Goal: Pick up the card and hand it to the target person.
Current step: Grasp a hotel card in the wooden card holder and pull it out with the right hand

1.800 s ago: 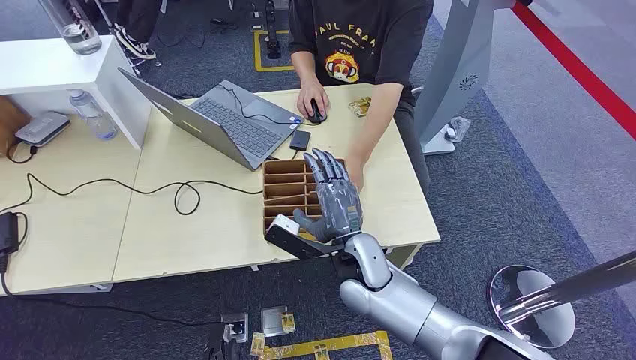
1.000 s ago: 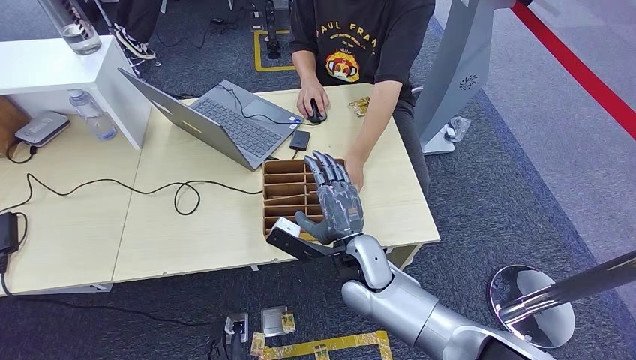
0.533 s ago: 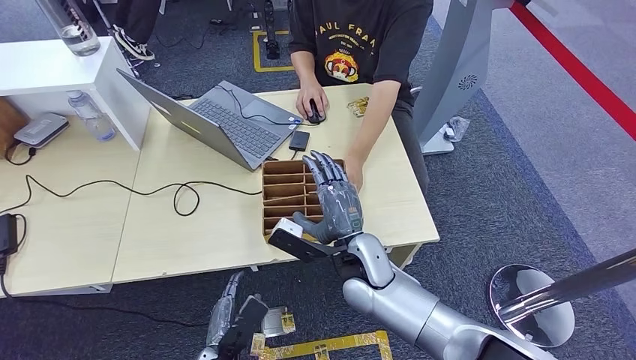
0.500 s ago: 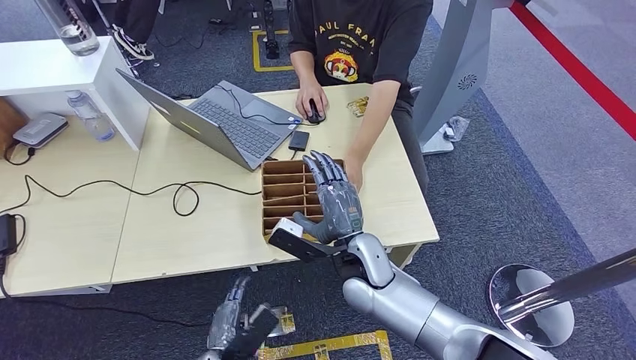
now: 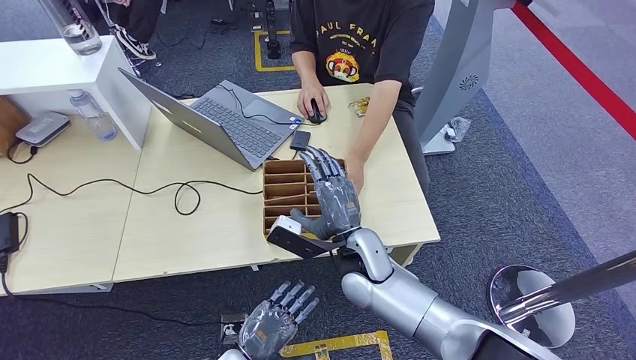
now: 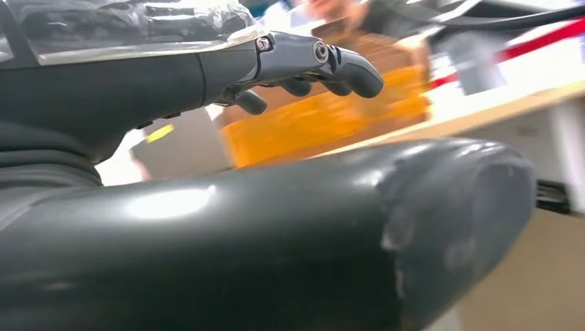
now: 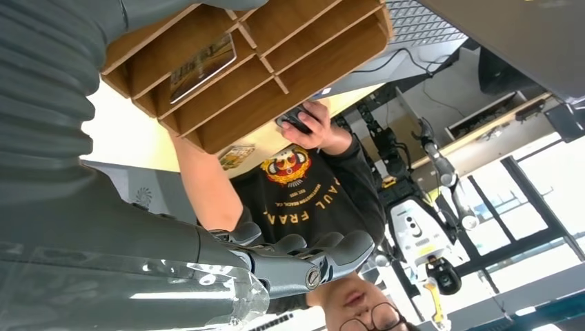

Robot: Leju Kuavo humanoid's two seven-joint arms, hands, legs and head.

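Observation:
A wooden divider tray [image 5: 283, 187] sits near the table's front edge. In the right wrist view a printed card [image 7: 202, 61] leans on edge in one compartment of that tray [image 7: 310, 41]. My right hand [image 5: 332, 196] hovers over the tray's right column with fingers stretched out and apart, holding nothing; its fingers [image 7: 296, 258] point toward the seated person [image 5: 360, 37]. That person's hand [image 5: 354, 172] rests beside the tray's right end. My left hand [image 5: 276, 324] is low, in front of the table edge, fingers spread and empty; its fingers [image 6: 303, 65] appear against a blurred background.
An open laptop [image 5: 217, 120], a mouse [image 5: 316, 114] under the person's other hand, a small black box [image 5: 300, 140] and a black cable [image 5: 150, 187] lie on the table. Another small card [image 5: 361, 106] sits at the far edge. A white shelf [image 5: 60, 67] stands at the far left.
My left hand has risen into view below the table's front edge and spread its fingers. My right hand has stayed over the tray, shifting only slightly.

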